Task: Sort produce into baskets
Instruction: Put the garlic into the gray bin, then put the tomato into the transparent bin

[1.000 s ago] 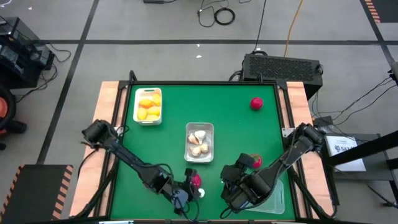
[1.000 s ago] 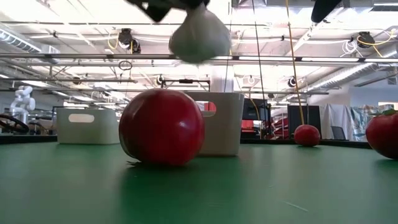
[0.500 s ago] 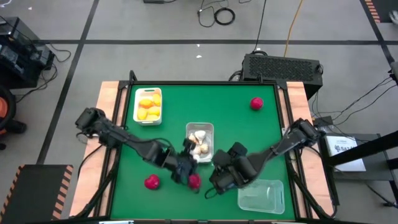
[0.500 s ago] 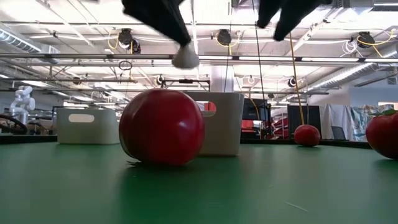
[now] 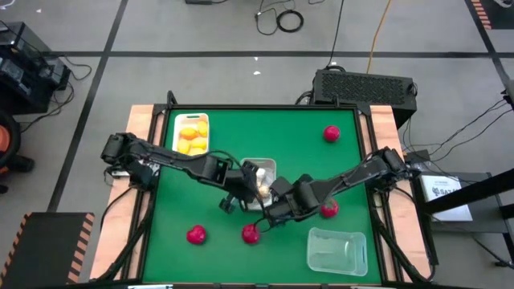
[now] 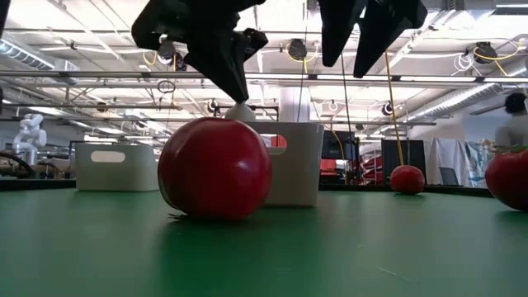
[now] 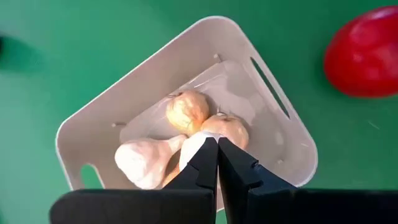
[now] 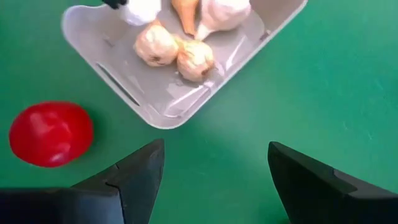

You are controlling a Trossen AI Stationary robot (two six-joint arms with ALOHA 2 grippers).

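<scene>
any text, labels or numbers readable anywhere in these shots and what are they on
No text can be read for certain in any view.
White box beside the table's right edge, high view: dark printing on it, too small to read.
Baskets: the white tray, the garlic tray and the clear tray show no lettering.
Produce and green table: no markings.

foreground: large red strawberry (image 6: pixel 214 168) on green table (image 6: pixel 264 256)
behind: white basket (image 6: pixel 293 162)
above: two dark grippers
</scene>
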